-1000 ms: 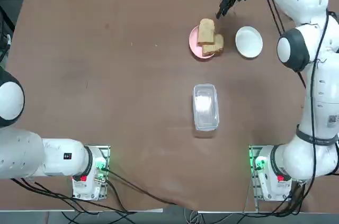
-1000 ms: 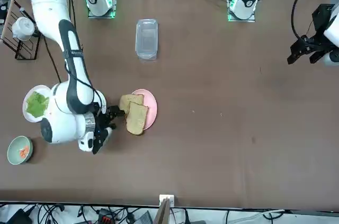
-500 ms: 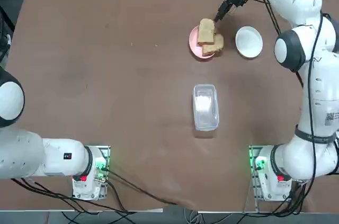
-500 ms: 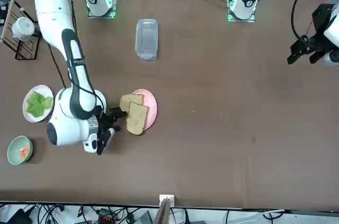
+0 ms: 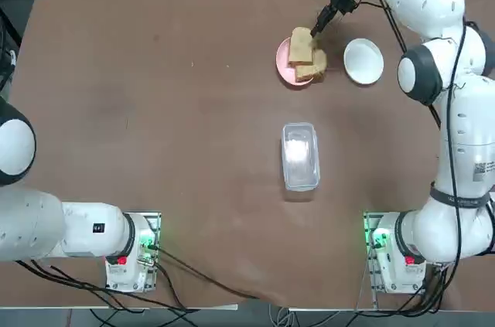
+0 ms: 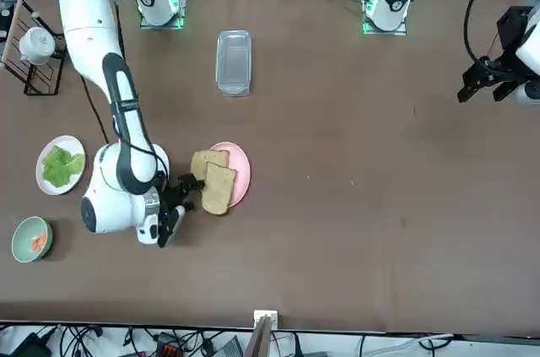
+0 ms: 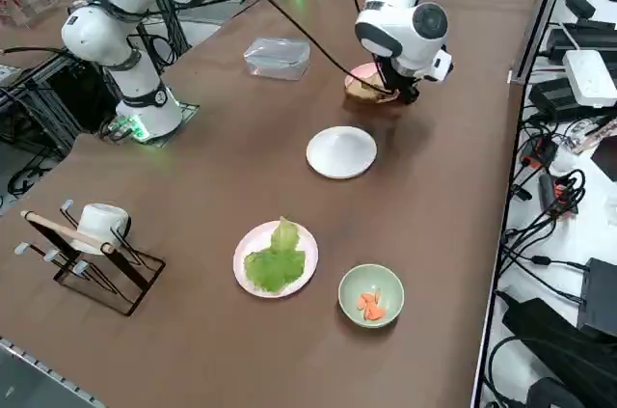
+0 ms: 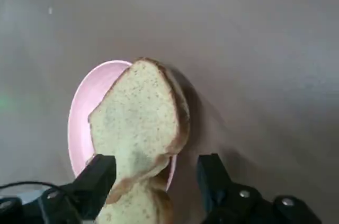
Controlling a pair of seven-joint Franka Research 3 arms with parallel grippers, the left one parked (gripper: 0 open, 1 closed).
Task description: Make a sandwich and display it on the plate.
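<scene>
Since a second ago, the right claw (image 8: 153, 176) has come down from beyond the pink plate (image 5: 286, 66) to the two tan bread slices (image 5: 303, 50) stacked on it, fingers spread astride the slices' far edge. That arm hides the empty white plate (image 7: 341, 151) from the front. Open brown bench (image 5: 155, 110) surrounds the pink plate; a clear lidded box (image 5: 300, 155) lies well nearer the bases.
</scene>
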